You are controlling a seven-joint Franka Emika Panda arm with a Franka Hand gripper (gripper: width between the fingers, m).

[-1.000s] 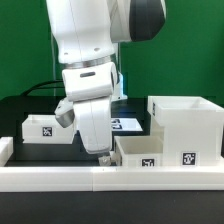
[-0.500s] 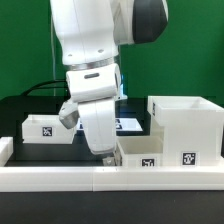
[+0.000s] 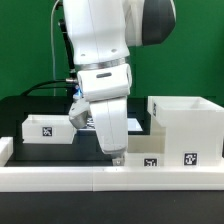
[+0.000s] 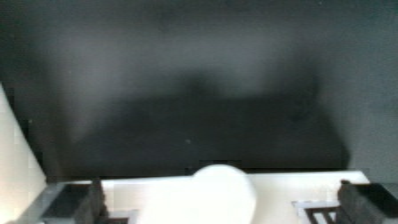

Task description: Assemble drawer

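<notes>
In the exterior view the tall white housing [image 3: 186, 124] stands at the right. One shallow white tray [image 3: 143, 152] lies just to its left, and a second tray [image 3: 44, 128] lies at the left. My gripper [image 3: 117, 156] hangs low at the near tray's left end. In the wrist view my gripper [image 4: 214, 206] is open. One dark finger [image 4: 80, 204] and the other finger [image 4: 349, 199] stand wide apart on either side of a blurred white rounded part [image 4: 217, 192] of the tray. I cannot tell whether the fingers touch it.
The low white rail [image 3: 90, 178] runs along the table's front edge. The marker board [image 3: 134, 123] lies on the black table [image 3: 20, 108] behind my arm. A white edge [image 4: 15, 150] borders the dark table in the wrist view.
My arm has moved toward the exterior view's right, from between the trays to the left end of the tray next to the housing. The near tray and the housing have moved slightly to the right.
</notes>
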